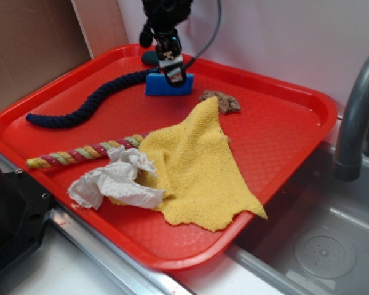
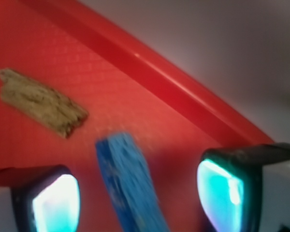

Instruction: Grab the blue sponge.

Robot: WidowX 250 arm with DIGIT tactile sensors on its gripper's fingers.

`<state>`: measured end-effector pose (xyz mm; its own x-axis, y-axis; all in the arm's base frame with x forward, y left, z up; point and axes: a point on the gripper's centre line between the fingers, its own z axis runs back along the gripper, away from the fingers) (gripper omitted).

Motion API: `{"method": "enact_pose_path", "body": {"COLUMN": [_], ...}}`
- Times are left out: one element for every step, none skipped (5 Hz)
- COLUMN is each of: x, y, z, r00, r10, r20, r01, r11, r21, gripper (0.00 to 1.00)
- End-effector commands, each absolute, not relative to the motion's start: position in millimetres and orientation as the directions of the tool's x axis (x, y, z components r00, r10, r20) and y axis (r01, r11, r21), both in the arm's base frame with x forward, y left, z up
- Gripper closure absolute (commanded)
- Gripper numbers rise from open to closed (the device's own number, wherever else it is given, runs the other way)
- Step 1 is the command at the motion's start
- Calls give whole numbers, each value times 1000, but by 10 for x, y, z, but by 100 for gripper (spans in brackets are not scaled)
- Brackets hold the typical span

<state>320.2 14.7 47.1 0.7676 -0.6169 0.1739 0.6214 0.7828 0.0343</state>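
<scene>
Pincer (image 2: 137,193) hangs wide open over blue sponge (image 1: 168,85) on red tray (image 1: 283,132); sponge between fingers, ungripped.

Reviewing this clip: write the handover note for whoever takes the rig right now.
Gripper: jaws open, lowered over the blue sponge, one on each side; wrist view shows gaps on both sides, no contact.
Sponge: on the red tray near the far rim, beside the end of the navy rope; brown scrap lies nearby.
Done: approach and straddle.
Left: close the jaws on the sponge, then lift.
</scene>
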Motion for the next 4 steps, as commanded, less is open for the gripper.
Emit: {"method": "enact_pose_path", "body": {"x": [3150, 3064, 2993, 2785], "y": [-171, -86, -23, 65], "z": [405, 299, 351, 587], "r00": [721, 765, 789, 850], "r10": [-678, -637, -608, -519], "r20": [147, 93, 91, 92], "r01": [684, 638, 607, 514], "r11": [729, 770, 793, 854], "r21": [8, 23, 39, 76], "gripper": [0, 93, 100, 100]}}
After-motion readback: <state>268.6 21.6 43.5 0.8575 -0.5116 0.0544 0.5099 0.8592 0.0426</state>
